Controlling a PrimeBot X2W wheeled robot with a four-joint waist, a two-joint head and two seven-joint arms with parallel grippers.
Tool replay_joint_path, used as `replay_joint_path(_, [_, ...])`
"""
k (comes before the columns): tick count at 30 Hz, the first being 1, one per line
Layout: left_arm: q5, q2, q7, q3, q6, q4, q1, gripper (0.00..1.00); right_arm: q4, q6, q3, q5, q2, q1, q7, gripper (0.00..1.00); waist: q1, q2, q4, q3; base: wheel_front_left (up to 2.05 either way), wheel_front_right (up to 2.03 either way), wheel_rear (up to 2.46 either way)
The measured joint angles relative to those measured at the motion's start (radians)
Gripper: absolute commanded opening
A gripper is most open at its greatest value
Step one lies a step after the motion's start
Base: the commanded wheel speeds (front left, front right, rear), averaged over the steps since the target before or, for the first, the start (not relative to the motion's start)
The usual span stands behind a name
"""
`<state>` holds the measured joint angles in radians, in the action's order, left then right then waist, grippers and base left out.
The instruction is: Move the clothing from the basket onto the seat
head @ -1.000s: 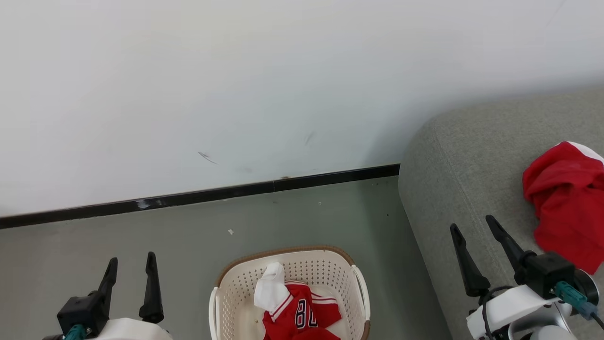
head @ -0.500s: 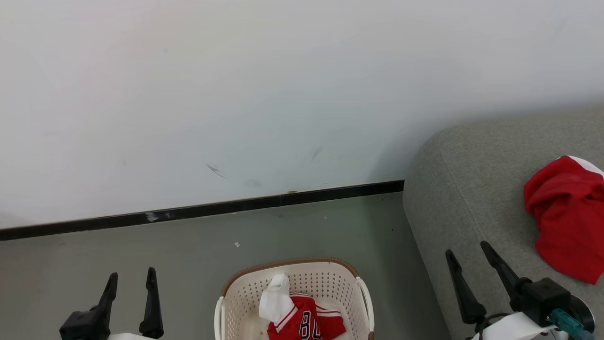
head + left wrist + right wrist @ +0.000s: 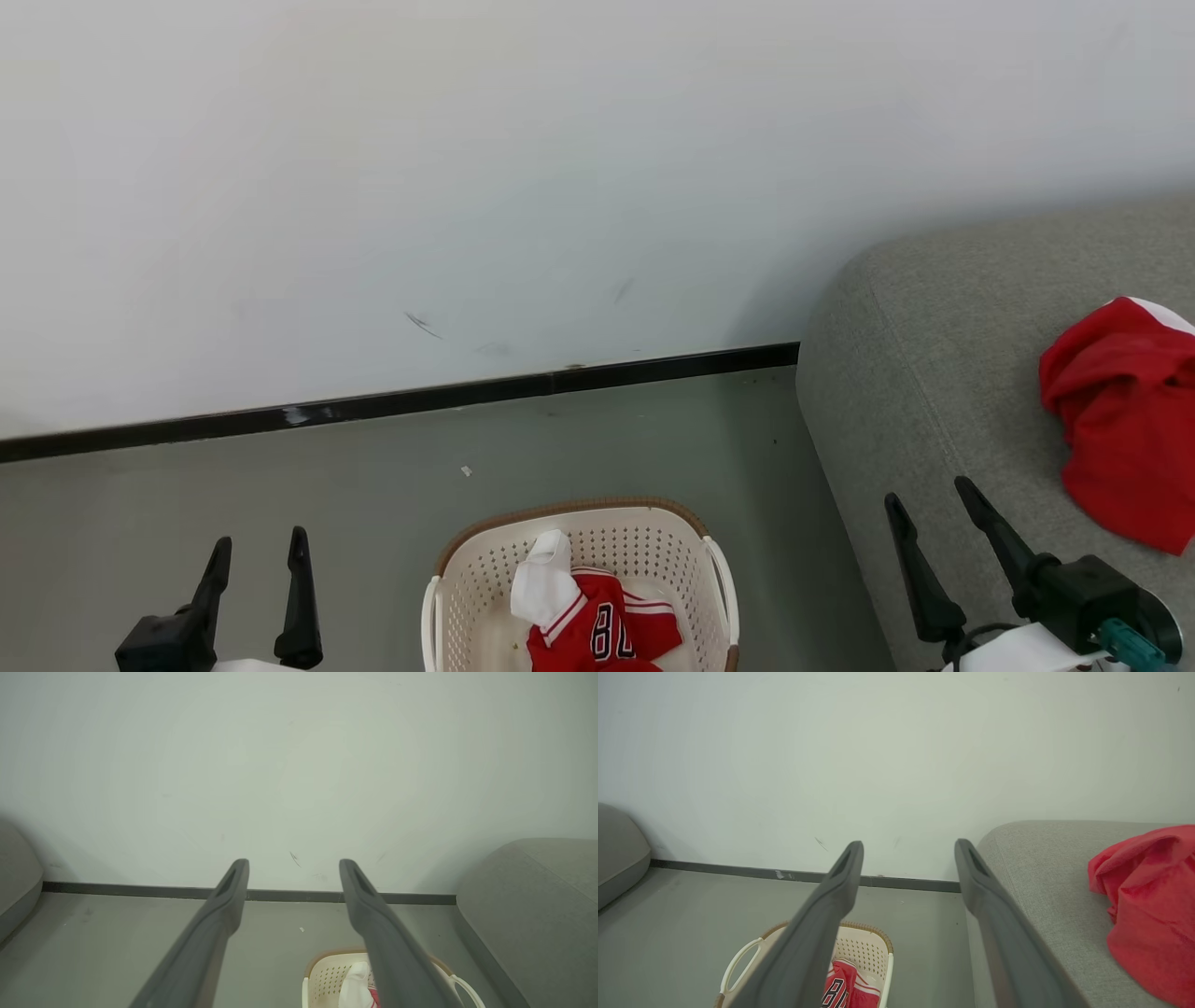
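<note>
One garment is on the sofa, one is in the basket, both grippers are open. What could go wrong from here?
The jersey lies crumpled in the basket, partly cut off at the head view's bottom edge; a grasp may catch only a sleeve and slip.
The basket looks light and might lift with the cloth.
The red garment on the sofa lies near the right gripper; a careless swing could drag it off.
</note>
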<state>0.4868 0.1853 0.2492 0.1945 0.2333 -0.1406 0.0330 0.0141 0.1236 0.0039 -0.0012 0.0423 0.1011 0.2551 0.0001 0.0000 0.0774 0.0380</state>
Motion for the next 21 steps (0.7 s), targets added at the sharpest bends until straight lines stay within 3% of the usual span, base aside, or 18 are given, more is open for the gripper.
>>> replay_joint_path(21, [-0.043,0.015,-0.002,0.036,-0.038,-0.006,-0.031,1.00,-0.049,0.000,-0.006,-0.001,-0.001,-0.004,0.000,1.00,0.0000,0.0000,0.015,-0.056,0.00,0.00,0.00])
